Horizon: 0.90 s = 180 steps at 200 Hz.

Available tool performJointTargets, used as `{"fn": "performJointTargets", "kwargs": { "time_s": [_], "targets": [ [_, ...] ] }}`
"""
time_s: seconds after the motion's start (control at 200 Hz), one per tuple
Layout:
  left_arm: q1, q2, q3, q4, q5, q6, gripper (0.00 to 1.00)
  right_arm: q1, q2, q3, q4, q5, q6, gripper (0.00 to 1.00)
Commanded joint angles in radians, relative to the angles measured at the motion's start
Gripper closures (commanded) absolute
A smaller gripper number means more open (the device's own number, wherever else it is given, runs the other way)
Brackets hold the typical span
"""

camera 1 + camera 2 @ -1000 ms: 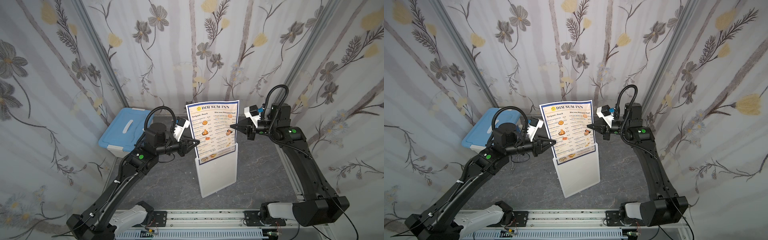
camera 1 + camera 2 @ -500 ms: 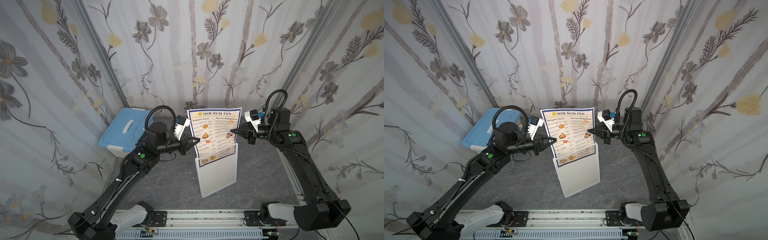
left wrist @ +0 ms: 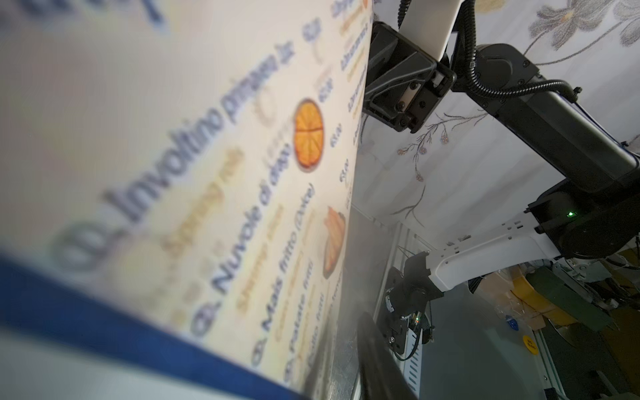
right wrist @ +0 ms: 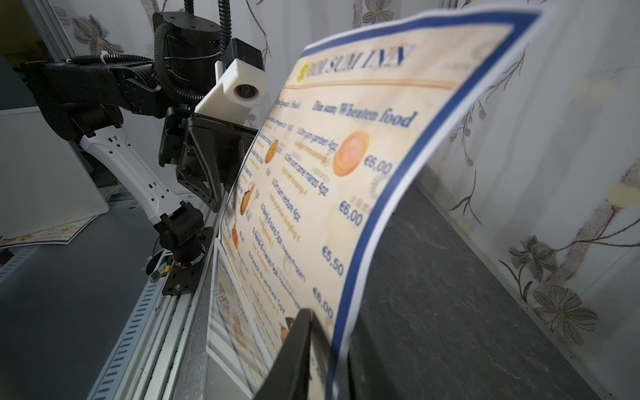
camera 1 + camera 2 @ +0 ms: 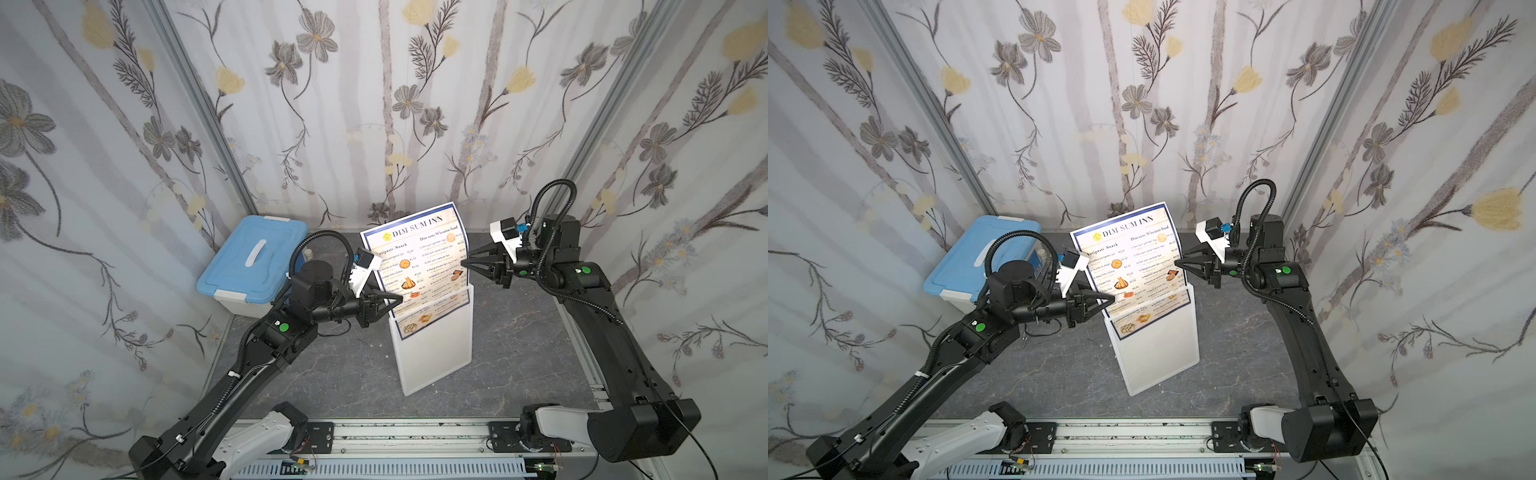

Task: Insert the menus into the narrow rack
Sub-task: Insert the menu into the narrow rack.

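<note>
Rack point(image 5: 436, 353): standing upright on the grey table point(image 5: 332, 374), between the two arms.
Menu point(image 5: 419, 257): sitting partway in the rack, with its upper part sticking out and bowing backward.
Left gripper point(image 5: 397, 300): touching the menu's near edge; I cannot tell whether it is pinching.
Right gripper point(image 5: 464, 262): straddling the opposite edge; I cannot tell whether it is clamping.

Bright, even light, glare patch on the menu point(image 5: 419, 270), blurry wrist close-ups, wide-angle bowing at edges
</note>
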Motion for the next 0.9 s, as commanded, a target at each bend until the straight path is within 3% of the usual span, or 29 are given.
{"fn": "performJointTargets", "kwargs": {
  "time_s": [0.0,0.12,0.295,0.335,0.385,0.455,0.719,0.774,0.894],
  "targets": [
    [-0.001,0.007,0.021,0.111,-0.005,-0.035,0.65,0.0,-0.001,-0.007,0.026,-0.034,0.004,0.88],
    [-0.001,0.018,0.024,0.158,-0.02,-0.071,0.65,-0.003,-0.022,-0.036,0.027,-0.037,-0.001,0.92],
    [-0.001,0.026,0.007,0.171,-0.019,-0.091,0.79,-0.012,-0.062,-0.092,0.033,-0.048,-0.008,0.91],
    [-0.004,0.027,0.004,0.169,-0.015,-0.09,0.84,-0.015,-0.072,-0.106,0.045,-0.048,-0.002,0.89],
    [-0.007,0.03,0.004,0.159,-0.01,-0.083,0.9,-0.016,-0.079,-0.117,0.077,-0.043,0.026,0.76],
    [-0.013,0.041,0.019,0.135,0.0,-0.06,0.92,-0.016,-0.075,-0.11,0.13,-0.043,0.072,0.69],
    [-0.026,0.085,0.077,0.024,0.034,0.049,0.93,-0.006,0.003,-0.022,0.136,-0.03,0.108,0.65],
    [-0.027,0.084,0.079,0.016,0.034,0.06,0.93,0.004,0.005,-0.025,0.133,-0.034,0.103,0.68],
    [-0.027,0.078,0.077,0.012,0.019,0.068,0.92,0.016,0.002,-0.041,0.126,-0.052,0.094,0.91]
  ]
}}
